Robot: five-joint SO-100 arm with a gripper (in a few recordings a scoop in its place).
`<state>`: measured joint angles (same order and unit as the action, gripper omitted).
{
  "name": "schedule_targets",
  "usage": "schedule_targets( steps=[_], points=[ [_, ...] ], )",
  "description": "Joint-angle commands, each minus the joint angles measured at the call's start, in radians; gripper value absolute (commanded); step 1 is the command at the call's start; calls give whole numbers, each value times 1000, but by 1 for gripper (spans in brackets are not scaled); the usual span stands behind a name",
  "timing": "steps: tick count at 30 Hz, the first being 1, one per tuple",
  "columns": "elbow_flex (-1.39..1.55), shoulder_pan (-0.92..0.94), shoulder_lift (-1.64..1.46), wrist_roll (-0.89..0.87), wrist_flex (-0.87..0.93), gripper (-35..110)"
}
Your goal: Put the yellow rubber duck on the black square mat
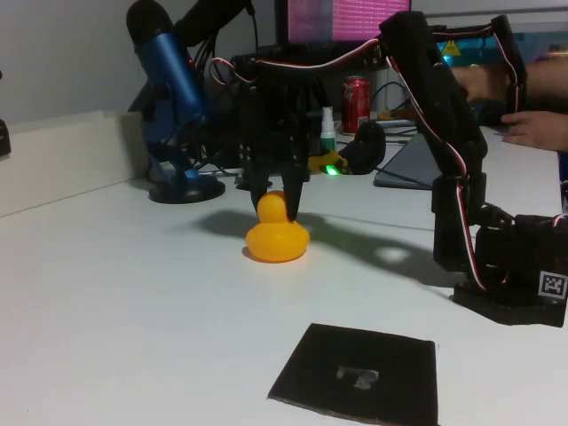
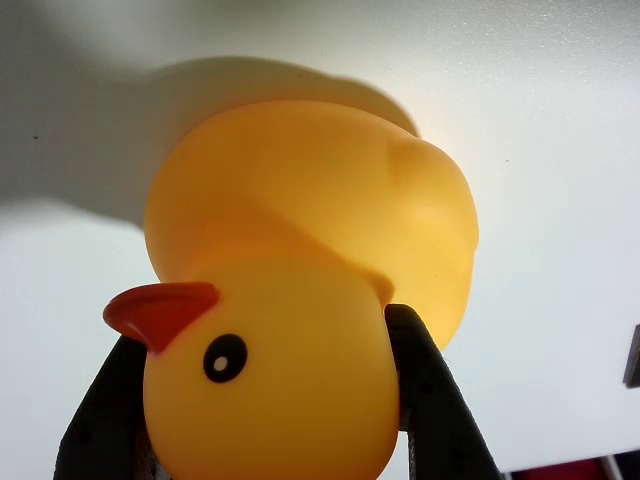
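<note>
The gripper (image 1: 277, 211) brackets the yellow rubber duck's (image 1: 277, 234) head, jaws narrowed against both sides, the duck apparently on the white table (image 1: 115, 311). The black square mat (image 1: 359, 374) lies at five o'clock. That glossy, rounded head could squirt free during lifting.

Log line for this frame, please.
gripper: fingers either side of yellow rubber duck head | duck: on table | black square mat: empty

The black arm (image 1: 444, 133) rises from its base at the right of the fixed view and arches leftward to centre frame, where the gripper (image 1: 276, 206) points straight down, fingers (image 2: 430, 390) closed around the yellow rubber duck's (image 1: 277, 232) head.
</note>
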<state>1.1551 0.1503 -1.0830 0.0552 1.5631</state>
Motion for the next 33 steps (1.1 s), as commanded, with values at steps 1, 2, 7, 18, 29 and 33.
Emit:
schedule_targets(
  steps=[1, 2, 7, 18, 29, 33],
  points=[
    [-29, 20, -43, 9, 17, 17],
    [-29, 20, -43, 9, 17, 17],
    [-29, 20, -117, 11, 17, 17],
    [-18, 18, -388, 15, 101, 17],
    [-28, -52, -594, 20, 178, 17],
    [-28, -198, -696, 12, 178, 17]
  ],
)
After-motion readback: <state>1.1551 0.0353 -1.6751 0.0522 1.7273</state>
